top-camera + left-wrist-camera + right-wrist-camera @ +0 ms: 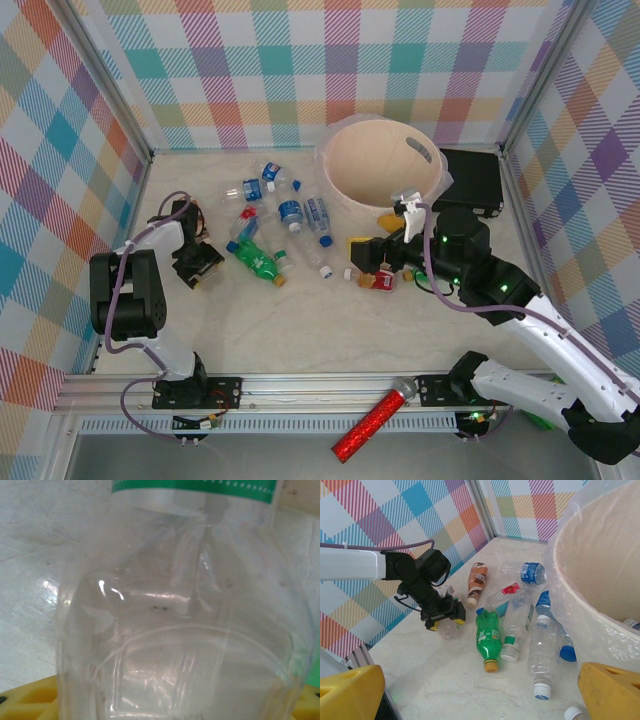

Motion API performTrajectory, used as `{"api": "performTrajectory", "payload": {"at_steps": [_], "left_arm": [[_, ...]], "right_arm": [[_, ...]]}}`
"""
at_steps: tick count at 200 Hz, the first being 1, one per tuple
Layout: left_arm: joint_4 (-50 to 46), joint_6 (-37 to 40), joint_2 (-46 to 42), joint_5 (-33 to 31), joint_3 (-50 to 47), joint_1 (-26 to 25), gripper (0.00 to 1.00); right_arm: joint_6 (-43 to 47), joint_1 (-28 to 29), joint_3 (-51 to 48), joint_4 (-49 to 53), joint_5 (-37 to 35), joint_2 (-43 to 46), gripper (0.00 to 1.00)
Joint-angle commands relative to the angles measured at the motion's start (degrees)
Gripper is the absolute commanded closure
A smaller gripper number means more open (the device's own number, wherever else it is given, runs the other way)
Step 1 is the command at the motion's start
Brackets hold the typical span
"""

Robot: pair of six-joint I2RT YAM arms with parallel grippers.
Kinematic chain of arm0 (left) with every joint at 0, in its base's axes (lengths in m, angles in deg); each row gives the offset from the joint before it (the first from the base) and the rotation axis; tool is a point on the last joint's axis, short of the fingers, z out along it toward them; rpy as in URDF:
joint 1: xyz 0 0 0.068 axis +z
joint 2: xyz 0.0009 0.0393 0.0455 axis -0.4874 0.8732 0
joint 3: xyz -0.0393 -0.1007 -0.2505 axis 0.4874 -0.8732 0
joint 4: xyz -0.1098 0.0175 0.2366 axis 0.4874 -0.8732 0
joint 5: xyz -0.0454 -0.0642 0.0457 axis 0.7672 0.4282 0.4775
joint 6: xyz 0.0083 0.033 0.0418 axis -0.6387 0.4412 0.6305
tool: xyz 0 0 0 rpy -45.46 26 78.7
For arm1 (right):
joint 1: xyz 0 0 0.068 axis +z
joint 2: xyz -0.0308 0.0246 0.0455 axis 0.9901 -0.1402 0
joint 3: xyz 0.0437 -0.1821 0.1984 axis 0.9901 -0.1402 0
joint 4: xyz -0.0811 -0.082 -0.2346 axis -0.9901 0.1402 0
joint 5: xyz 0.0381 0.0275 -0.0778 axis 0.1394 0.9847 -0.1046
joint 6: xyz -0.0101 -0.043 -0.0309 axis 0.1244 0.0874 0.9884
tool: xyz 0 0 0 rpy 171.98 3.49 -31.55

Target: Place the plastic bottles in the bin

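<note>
Bottles [290, 215]: nearly all on worktop [300, 335]; at least one in bin [345, 188]. Left claw [446, 624] around clear bottle [185, 630], grip uncertain; right claw [368, 262] wide, empty.

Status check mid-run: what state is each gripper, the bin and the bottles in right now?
Left gripper: fingers straddling clear bottle, grip not settled.
Right gripper: open, empty.
Bin: upright, lined, open top.
Green bottle: lying on table, capped.
Brown bottle: lying on table.
</note>
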Motion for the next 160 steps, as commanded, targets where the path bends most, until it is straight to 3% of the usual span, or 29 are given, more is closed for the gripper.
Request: {"api": "performTrajectory", "payload": {"at_steps": [1, 78, 114, 160], "left_arm": [[-2.9, 1.2, -3.3, -1.2, 0.1, -0.3, 0.38], [-5.8, 3.2, -18.1, -0.4, 0.0, -2.3, 0.4], [-6.3, 6.3, -27.2, -4.7, 3.2, -8.6, 0.39], [-6.2, 10.6, -32.4, -15.2, 7.8, -21.2, 0.38]], "right_arm": [[0.5, 0.4, 0.2, -0.4, -0.1, 0.8, 0.01], [-0.2, 0.5, 1.6, -0.7, 0.4, -0.6, 0.01], [-0.2, 0.4, 3.3, -0.6, 1.0, -2.2, 0.01], [-0.9, 0.4, 8.3, 1.8, 0.8, -5.5, 0.01]]}}
